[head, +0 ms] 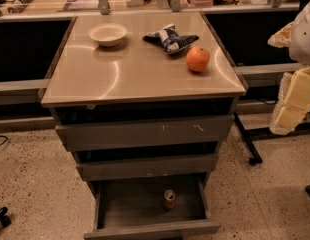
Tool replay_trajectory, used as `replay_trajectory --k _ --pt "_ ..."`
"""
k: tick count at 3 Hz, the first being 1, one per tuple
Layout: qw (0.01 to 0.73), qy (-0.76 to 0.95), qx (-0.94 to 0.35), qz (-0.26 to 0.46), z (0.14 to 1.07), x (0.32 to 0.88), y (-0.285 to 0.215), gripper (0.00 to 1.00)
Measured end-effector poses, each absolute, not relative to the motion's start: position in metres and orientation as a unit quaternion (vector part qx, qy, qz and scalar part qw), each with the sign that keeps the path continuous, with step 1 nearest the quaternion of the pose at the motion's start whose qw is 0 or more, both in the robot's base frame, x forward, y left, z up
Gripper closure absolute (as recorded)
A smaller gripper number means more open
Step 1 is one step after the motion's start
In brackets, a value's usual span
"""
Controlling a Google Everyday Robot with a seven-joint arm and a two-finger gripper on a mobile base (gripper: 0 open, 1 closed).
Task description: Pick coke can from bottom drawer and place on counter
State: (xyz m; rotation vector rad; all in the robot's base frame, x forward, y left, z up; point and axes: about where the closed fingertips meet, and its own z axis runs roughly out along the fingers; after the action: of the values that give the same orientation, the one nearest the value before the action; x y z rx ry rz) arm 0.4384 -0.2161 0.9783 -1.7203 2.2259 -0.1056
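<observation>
Three items sat on the beige bench (120, 79): white bowl (108, 34), crumpled bag (170, 38), orange (197, 59). Below, the bottom drawer (125, 204) stood open, with the coke can (169, 199) upright inside, right of centre. The pincer (294, 101) hung at far right beside the bench; it was fully open.

No readable text, coke can (169, 199) markings seemingly illegible, gripper (294, 101) at right edge

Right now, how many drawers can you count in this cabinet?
3: top drawer just under the counter, middle drawer below it, bottom drawer pulled open holding the coke can. Gripper is at the right edge.
</observation>
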Motion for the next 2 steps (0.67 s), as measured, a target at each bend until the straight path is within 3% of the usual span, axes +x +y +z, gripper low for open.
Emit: replay_trajectory --k 1,2 --pt "0.162 0.78 -0.603 -0.037 0.978 0.438 -0.216 0.0" --pt "0.172 0.784 -0.597 -0.017 0.95 0.44 -0.212 0.19"
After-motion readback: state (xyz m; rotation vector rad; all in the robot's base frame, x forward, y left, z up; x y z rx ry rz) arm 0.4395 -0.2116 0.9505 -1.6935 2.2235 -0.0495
